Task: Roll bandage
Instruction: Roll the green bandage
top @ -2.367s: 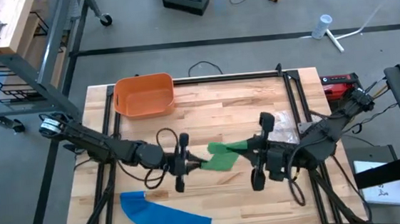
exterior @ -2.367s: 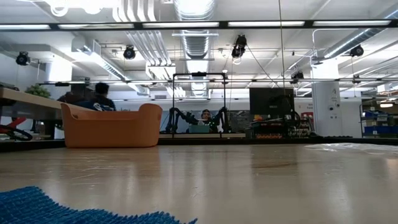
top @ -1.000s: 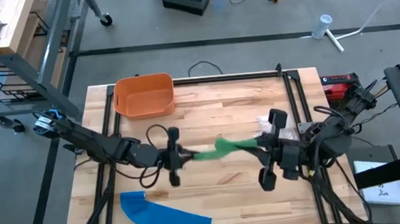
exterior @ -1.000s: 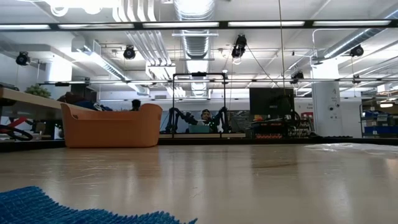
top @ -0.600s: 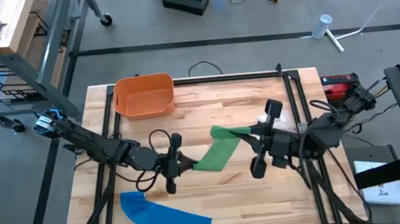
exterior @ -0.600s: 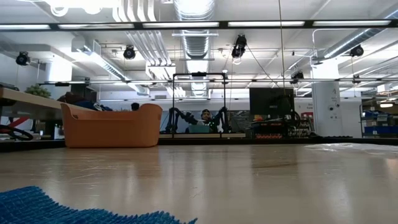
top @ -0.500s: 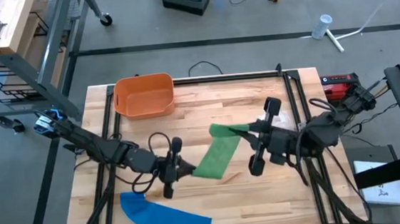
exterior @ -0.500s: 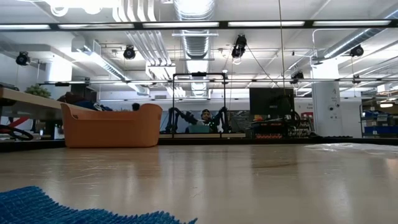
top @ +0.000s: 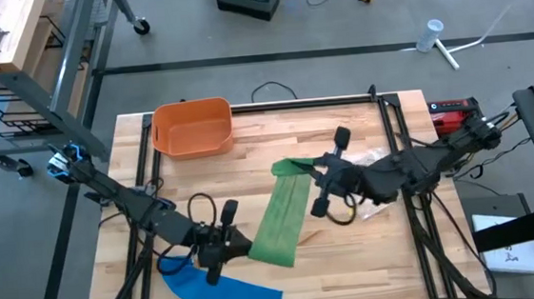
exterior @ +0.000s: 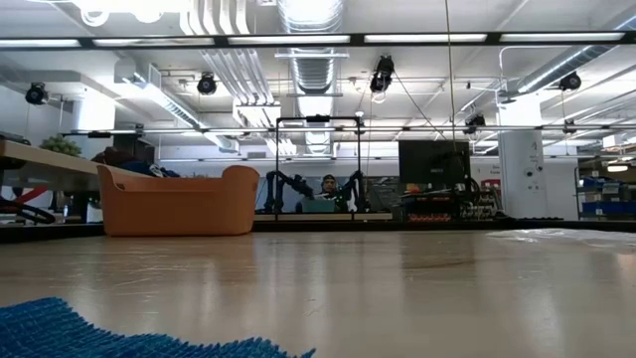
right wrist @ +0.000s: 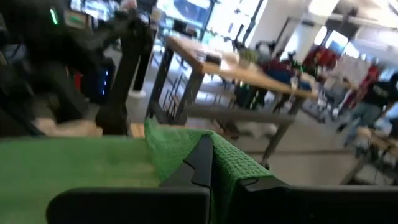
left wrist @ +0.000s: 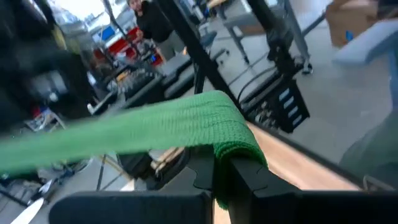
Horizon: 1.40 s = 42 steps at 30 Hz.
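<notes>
Each claw, left claw point(top: 229, 245) and right claw point(top: 313, 177), is clamped on an end of the green bandage point(top: 281, 223); I should keep it taut and flat before rolling.

The green bandage point(top: 283, 218) stretched between my left gripper point(top: 233, 248) and right gripper point(top: 313, 176), barring the middle of the table point(top: 371, 256) between them. Just in front of my left gripper the blue cloth point(top: 216, 289) covered the near edge. The orange bin point(top: 192, 128) stood well apart at the far corner. Bare wood lay open beside my right arm.
</notes>
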Each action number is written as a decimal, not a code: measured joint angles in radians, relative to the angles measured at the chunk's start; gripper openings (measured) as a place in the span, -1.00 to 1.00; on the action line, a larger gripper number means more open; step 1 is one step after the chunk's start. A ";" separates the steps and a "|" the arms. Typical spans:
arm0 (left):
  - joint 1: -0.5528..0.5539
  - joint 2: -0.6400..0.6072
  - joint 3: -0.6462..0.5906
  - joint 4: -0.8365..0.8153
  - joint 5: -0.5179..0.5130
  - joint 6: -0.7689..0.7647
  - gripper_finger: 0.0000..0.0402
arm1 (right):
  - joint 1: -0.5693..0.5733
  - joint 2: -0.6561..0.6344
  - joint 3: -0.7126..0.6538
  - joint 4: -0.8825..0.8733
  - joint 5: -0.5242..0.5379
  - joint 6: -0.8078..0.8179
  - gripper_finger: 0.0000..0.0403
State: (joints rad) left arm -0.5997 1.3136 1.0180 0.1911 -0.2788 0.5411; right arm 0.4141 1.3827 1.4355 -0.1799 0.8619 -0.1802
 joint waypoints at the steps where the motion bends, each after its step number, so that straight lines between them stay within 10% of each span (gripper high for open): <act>1: -0.008 0.000 0.008 0.000 0.000 0.001 -0.98 | -0.004 0.000 -0.024 0.000 0.000 0.023 -1.00; 14: -0.022 -0.003 0.060 0.037 0.000 0.034 -0.98 | -0.018 0.147 -0.295 0.124 -0.142 0.412 -1.00; 42: 0.058 -0.122 0.066 0.075 -0.026 -0.058 -0.98 | 0.004 0.271 -0.186 0.168 -0.286 0.187 -1.00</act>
State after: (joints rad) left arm -0.5419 1.1915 1.0836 0.2657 -0.3050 0.4835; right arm 0.4181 1.6539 1.2499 -0.0116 0.5762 0.0065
